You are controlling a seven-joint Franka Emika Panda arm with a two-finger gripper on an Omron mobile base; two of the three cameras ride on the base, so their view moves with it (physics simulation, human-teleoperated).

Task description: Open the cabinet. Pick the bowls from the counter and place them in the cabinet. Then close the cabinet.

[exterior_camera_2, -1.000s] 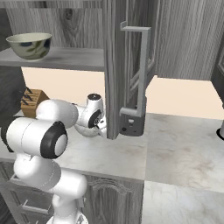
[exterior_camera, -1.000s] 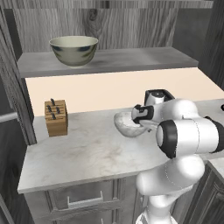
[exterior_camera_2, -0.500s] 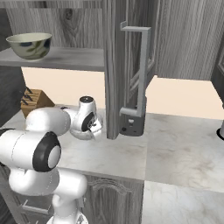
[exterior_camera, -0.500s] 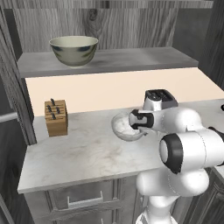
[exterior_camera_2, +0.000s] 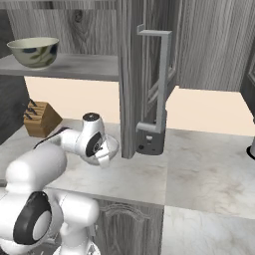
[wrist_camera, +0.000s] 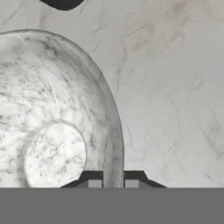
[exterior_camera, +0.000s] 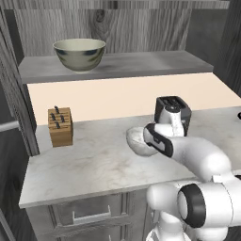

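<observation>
The white-grey marbled bowl is low on the counter, and its rim runs between my two fingertips. My gripper is shut on that rim. The same bowl shows in front of my hand in the left base view, and beside my gripper as a pale bowl in the right base view. The beige-olive bowl stands upright on the grey shelf of the cabinet. The cabinet door stands open, its bar handle facing me.
A wooden knife block stands at the counter's back left. A dark toaster sits just behind my hand. The open door's edge hangs close to the right of my wrist. Grey drawer fronts lie below the counter.
The jaws have closed onto the marbled bowl's rim. My forearm and elbow have swung lower and further right. The bowl has shifted a little towards the counter's front.
</observation>
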